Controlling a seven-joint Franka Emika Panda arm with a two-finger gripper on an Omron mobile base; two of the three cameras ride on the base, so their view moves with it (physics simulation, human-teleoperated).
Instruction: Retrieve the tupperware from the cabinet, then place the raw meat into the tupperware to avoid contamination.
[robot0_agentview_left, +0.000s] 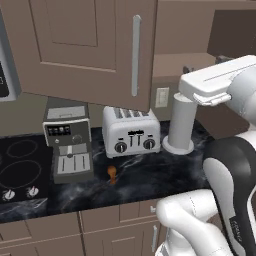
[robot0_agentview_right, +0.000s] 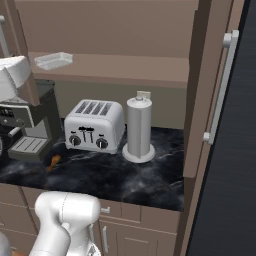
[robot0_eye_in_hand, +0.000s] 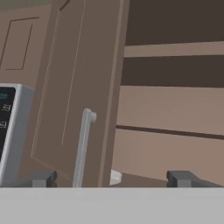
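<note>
The tupperware (robot0_agentview_right: 53, 60), a small shallow white container, lies on the left of the open cabinet's inner shelf (robot0_agentview_right: 125, 70). The cabinet's left door (robot0_agentview_left: 85, 45) hangs open with its silver bar handle (robot0_eye_in_hand: 83, 148) close in front of the hand. My gripper (robot0_eye_in_hand: 111, 178) is open with nothing between its fingertips, raised at shelf height and facing the door's edge and the shelf (robot0_eye_in_hand: 170, 109). A small white corner (robot0_eye_in_hand: 114, 176) peeks past the door's edge. The raw meat (robot0_agentview_left: 111, 173) (robot0_agentview_right: 54, 161) lies on the dark counter in front of the toaster.
On the dark marble counter (robot0_agentview_left: 150, 180) stand a silver toaster (robot0_agentview_left: 131, 131), a coffee machine (robot0_agentview_left: 67, 140) and a tall grey cylinder (robot0_agentview_left: 181, 125). A cooktop (robot0_agentview_left: 20, 170) is at the left. The right cabinet door (robot0_agentview_right: 220, 85) stands open.
</note>
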